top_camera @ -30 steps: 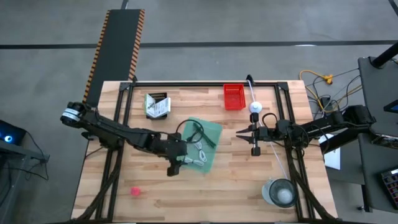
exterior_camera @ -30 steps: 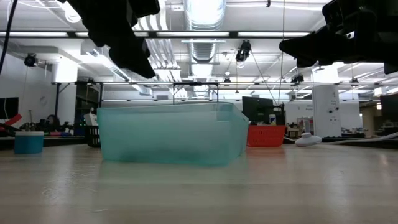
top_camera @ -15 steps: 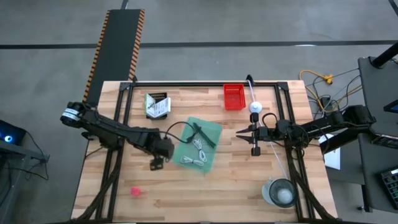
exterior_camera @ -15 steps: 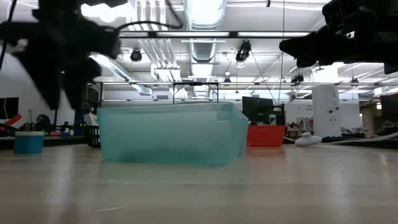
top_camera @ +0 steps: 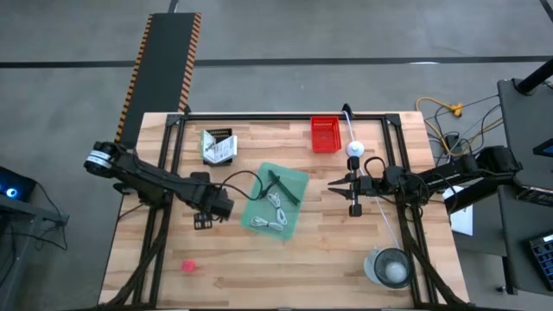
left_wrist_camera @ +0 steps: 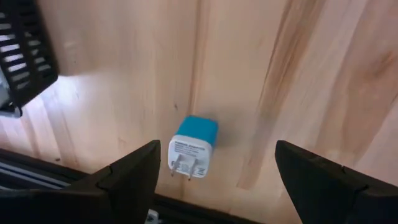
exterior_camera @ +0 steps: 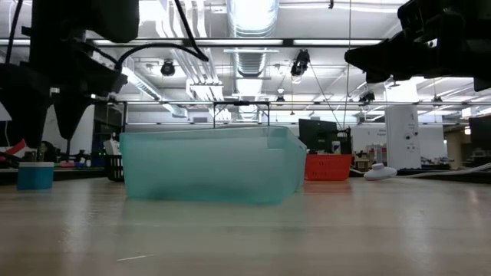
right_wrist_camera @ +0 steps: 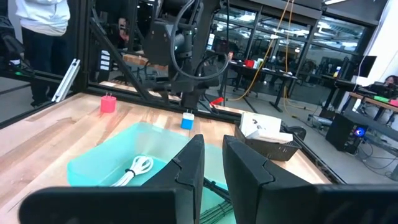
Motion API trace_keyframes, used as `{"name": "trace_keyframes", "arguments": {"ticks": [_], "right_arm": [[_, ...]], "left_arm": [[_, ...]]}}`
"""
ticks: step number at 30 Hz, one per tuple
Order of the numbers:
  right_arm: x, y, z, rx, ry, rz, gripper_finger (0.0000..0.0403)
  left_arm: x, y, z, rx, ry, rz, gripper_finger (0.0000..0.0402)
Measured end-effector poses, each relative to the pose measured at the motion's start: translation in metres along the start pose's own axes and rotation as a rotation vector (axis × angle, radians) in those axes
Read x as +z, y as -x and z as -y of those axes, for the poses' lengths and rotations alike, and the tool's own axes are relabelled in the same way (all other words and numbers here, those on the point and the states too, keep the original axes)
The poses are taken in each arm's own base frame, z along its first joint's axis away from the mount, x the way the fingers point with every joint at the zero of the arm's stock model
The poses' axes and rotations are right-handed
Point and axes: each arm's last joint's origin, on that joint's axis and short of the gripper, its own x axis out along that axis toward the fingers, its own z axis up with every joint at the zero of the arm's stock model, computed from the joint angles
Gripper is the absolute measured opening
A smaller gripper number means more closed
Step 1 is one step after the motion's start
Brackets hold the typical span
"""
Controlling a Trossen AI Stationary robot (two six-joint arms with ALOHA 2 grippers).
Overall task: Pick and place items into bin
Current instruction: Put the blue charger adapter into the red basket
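My left gripper (top_camera: 203,221) hangs open, pointing down, left of the green bin (top_camera: 294,183). Below it, between the two fingers and untouched, a blue-and-white plug charger (left_wrist_camera: 193,146) lies on the wood; it also shows as the charger (exterior_camera: 36,175) at table height. In the bin lie white coiled cables (top_camera: 271,216) and a tied bundle of dark cable. White packets (top_camera: 218,145) sit in a black basket at the far left. A pink blob (top_camera: 188,265) rests near the front left. My right gripper (top_camera: 332,183) waits shut and level, right of the bin.
A red basket (top_camera: 326,134) stands at the far edge, with a white cord with a round switch beside it. A glass cup (top_camera: 389,266) sits at the near right. Black frame rails (top_camera: 285,116) run along the table's far edge and sides.
My left gripper has moved from above the bin's near left corner toward the table's left edge, sinking a little. It has tipped from a slant to pointing almost straight down, and now hangs over the charger.
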Motion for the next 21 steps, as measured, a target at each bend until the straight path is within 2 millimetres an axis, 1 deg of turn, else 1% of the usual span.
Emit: {"name": "trace_keyframes", "arguments": {"ticks": [7, 11, 18, 21], "right_arm": [[0.000, 0.000, 0.000, 0.000, 0.010, -0.001, 0.0047], [0.000, 0.000, 0.000, 0.000, 0.015, -0.001, 0.0047], [0.000, 0.000, 0.000, 0.000, 0.015, -0.001, 0.0047], [0.000, 0.000, 0.000, 0.000, 0.015, -0.001, 0.0047]], "left_arm": [[-0.011, -0.021, -0.001, 0.033, -0.074, -0.081, 0.0297], [-0.015, -0.028, -0.002, 0.044, -0.086, -0.100, 0.0297], [-0.013, -0.040, 0.001, 0.019, -0.109, -0.040, 0.0296], [-0.015, -0.044, 0.001, 0.025, -0.129, -0.052, 0.0296]]}}
